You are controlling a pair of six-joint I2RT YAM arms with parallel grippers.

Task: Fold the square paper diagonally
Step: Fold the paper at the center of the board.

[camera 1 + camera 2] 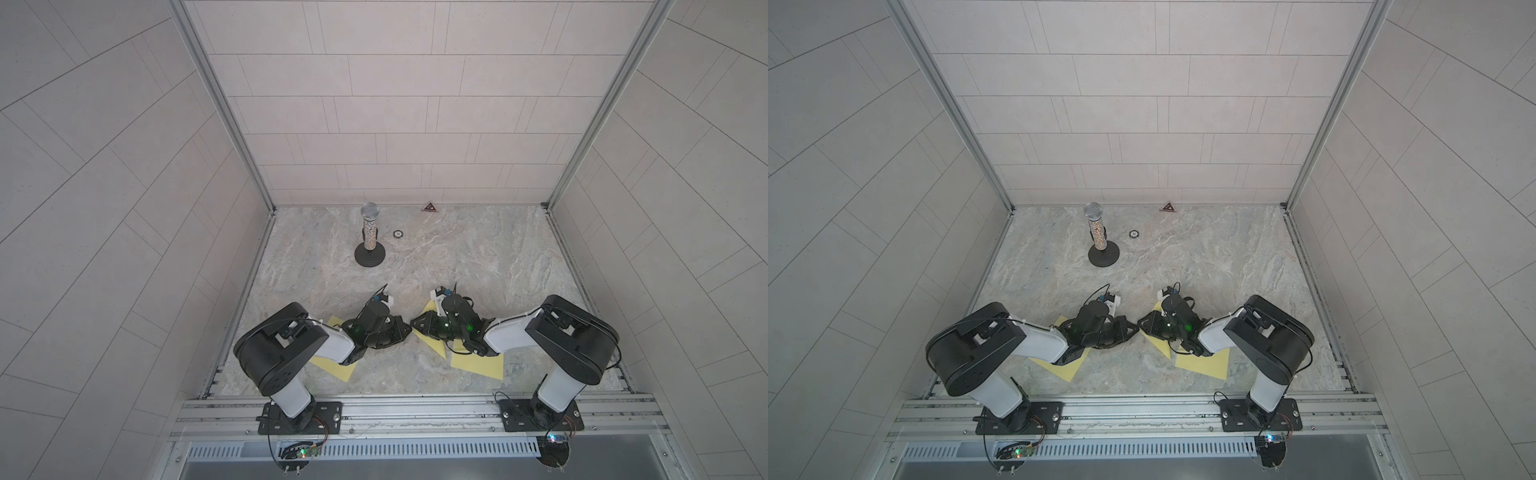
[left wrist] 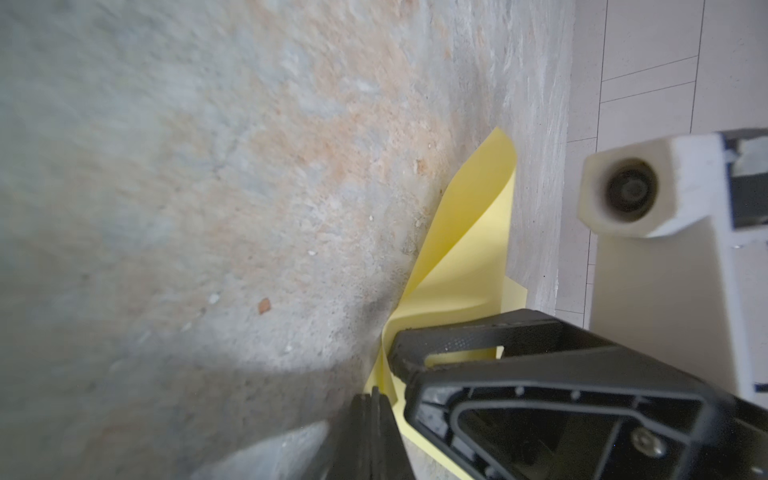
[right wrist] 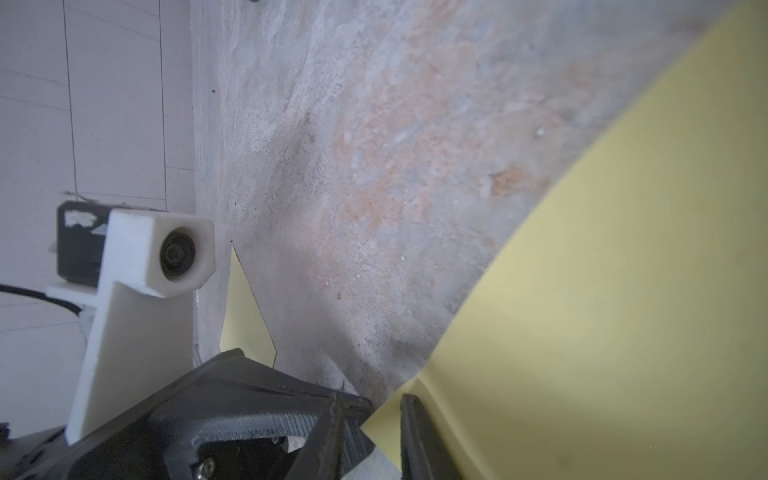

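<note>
I have both wrists down low and nose to nose near the front edge of the marble table [image 1: 415,257]. The yellow paper [image 2: 469,232] lies there, and a diagonal fold needs one corner carried across while the rest is kept from sliding. In both top views yellow shows on either side of where the tips meet, under the left arm [image 1: 286,345] and under the right arm [image 1: 552,328]. With the arms in the way, I cannot tell whether that is one sheet or several. The left gripper [image 2: 376,409] is closed tight, its two fingers pressed together on a lifted edge of the paper. That is why a flap stands off the table and curls over in the left wrist view. The right gripper [image 3: 370,411] stands partly open. There is a clear gap between its fingers, and a corner of the paper pokes into that gap without being clamped. The broad yellow surface close to the right wrist camera looks raised and bowed rather than flat. (The microphone [image 1: 369,230] on its stand at the back is well apart and plays no part.) I judge the fold not yet made, since no flat crease shows anywhere.
</note>
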